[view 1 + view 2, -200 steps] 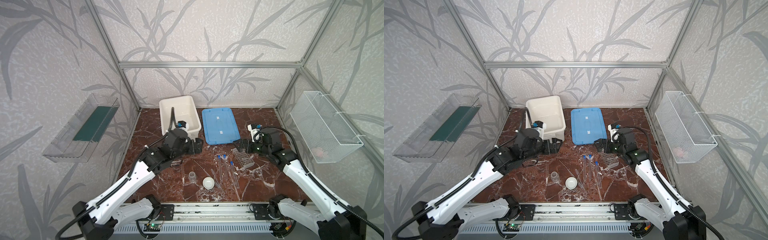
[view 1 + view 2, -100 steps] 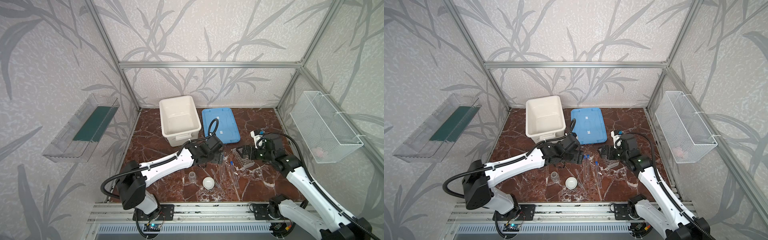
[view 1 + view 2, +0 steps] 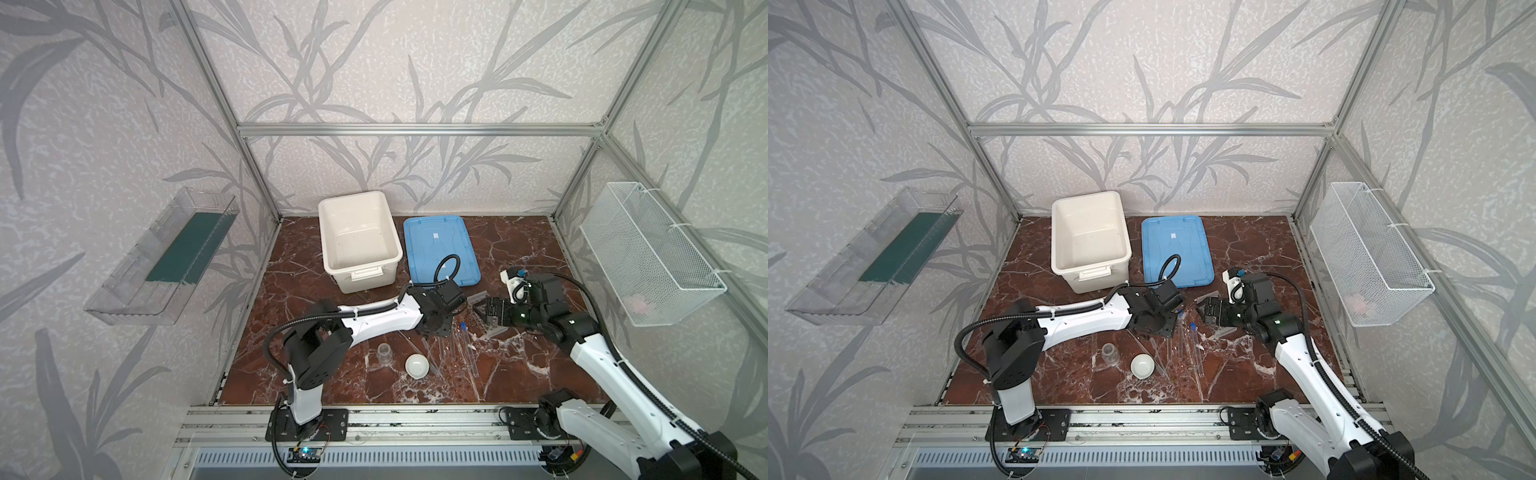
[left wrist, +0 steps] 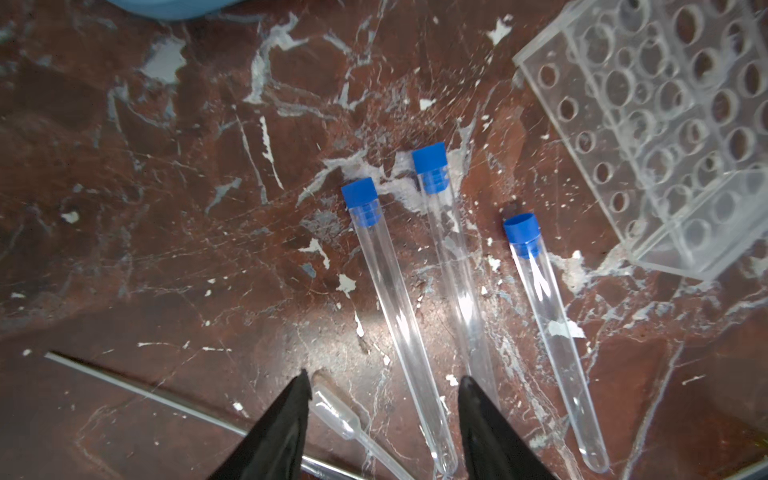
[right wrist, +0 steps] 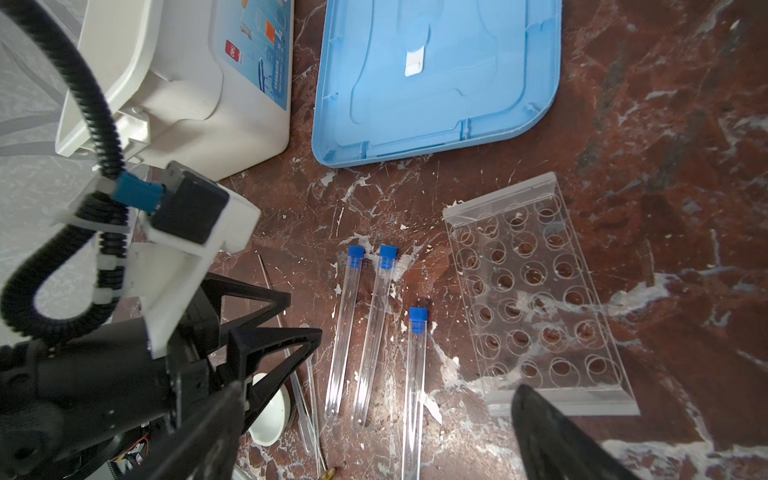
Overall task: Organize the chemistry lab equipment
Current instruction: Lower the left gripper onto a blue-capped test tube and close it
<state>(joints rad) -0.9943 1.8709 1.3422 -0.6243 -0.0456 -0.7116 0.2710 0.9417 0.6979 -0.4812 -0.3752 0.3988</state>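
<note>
Three blue-capped test tubes (image 4: pixel 453 266) lie flat on the marble surface (image 3: pixel 519 374), side by side, caps all pointing the same way. The left gripper (image 4: pixel 385 378) is low over them, jaws partly open and straddling the closed end of the tube farthest from the clear tube rack (image 4: pixel 665 137). It has nothing clamped. A thin pipette (image 4: pixel 345 419) lies just beside one of its fingers. The tube rack sits on the surface just beside the tubes, on the right arm's side. The right gripper (image 5: pixel 378 386) hangs above the rack's end, jaws spread wide, holding nothing. The small clear beaker (image 3: pixel 385 353) and white round dish (image 3: pixel 417 365) stand near each other but apart, toward the front. The white tub (image 3: pixel 357 237) and blue lid (image 3: pixel 440 245) sit side by side at the back.
</note>
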